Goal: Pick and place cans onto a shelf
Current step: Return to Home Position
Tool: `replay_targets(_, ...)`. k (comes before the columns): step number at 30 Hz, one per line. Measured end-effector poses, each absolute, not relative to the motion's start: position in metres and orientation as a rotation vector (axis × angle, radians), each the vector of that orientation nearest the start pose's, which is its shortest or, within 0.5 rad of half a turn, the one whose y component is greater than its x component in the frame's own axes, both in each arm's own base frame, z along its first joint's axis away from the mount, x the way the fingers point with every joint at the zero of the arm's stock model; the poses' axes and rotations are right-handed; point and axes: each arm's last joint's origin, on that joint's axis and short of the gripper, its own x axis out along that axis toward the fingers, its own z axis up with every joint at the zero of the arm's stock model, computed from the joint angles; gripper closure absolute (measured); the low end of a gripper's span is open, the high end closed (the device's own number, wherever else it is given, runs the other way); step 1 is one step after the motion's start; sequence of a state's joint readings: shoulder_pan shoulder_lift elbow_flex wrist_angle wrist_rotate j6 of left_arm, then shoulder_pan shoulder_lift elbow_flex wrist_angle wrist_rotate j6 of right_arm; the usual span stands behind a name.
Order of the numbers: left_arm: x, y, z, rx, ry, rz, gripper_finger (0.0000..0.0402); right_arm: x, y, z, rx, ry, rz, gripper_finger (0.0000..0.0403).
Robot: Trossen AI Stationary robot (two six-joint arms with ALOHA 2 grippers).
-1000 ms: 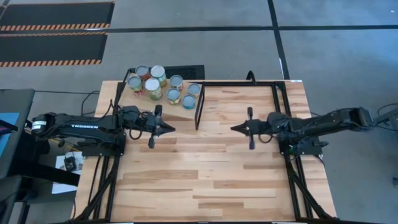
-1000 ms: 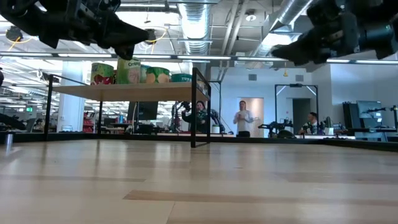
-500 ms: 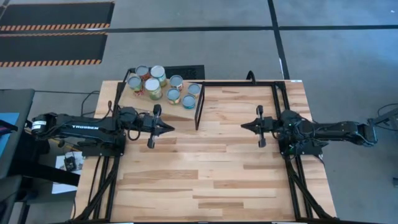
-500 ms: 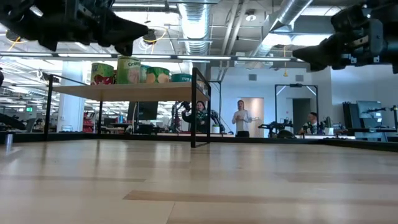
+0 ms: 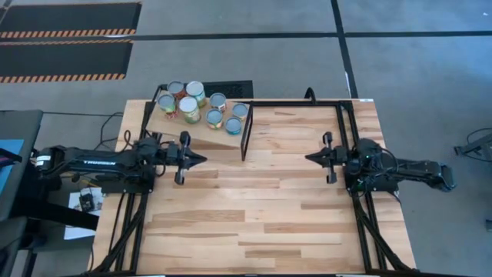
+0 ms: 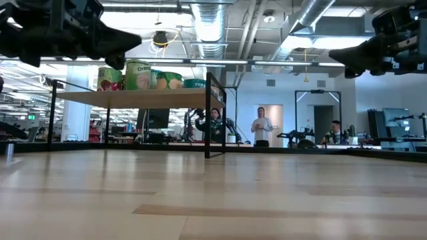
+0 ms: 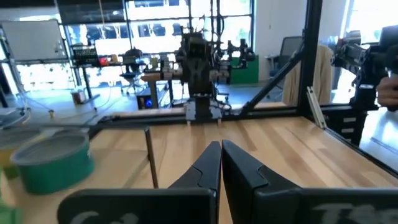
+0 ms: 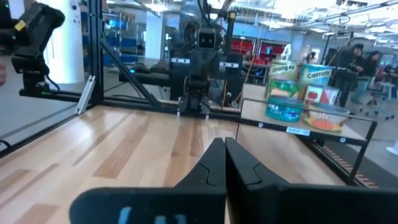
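Fingers (image 7: 205, 169) of the left gripper (image 5: 202, 158) are pressed together into one dark point, with no gap between them and nothing held. That gripper hangs above the planked light-wood tabletop (image 5: 254, 219), near the front of the small light-wood shelf (image 6: 133, 99) on its thin black metal frame, and apart from it. The right gripper (image 5: 308, 158) is in the same state: its fingers (image 8: 245, 171) meet tip to tip, empty, over the table's right half. It points toward the left gripper, with a wide stretch of bare planks between the two. Both arms are held up above the table, each along its own side of the table.

The small cylindrical cans (image 5: 201, 105) with round silvery tops stand upright in a tight cluster on the shelf, at the table's far left corner. From above there appear to be eight, though the packed tops make the count a little uncertain. The low view shows red, green and yellow labels side by side on the board, and the right wrist view shows a teal-labelled can at the front of the group.
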State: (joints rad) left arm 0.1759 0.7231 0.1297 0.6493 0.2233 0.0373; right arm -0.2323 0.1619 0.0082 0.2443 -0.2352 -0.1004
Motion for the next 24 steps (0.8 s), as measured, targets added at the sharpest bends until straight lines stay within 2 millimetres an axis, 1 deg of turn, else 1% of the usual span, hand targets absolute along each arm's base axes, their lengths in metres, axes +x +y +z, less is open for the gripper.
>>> replay_targets(4, 0.143, 0.020, 0.193, 0.041, -0.064, -0.033, 0.0397, 0.100, -0.017, 0.177, -0.137, -0.101, -0.004, 0.0395)
replay_targets(10, 0.126, 0.022, 0.178, -0.007, -0.101, 0.002, 0.0397, 0.095, -0.016, 0.174, -0.132, -0.083, -0.007, 0.0395)
replay_targets(13, 0.122, 0.023, 0.181, -0.019, -0.121, 0.021, 0.0397, 0.095, -0.016, 0.174, -0.142, -0.090, -0.018, 0.0395)
replay_targets(19, 0.114, 0.023, 0.184, 0.021, -0.152, 0.039, 0.0397, 0.095, -0.019, 0.172, -0.150, -0.068, -0.057, 0.0395)
replay_targets(24, 0.109, 0.025, 0.178, 0.011, -0.097, 0.084, 0.0397, 0.094, -0.022, 0.171, -0.122, -0.053, -0.114, 0.0395)
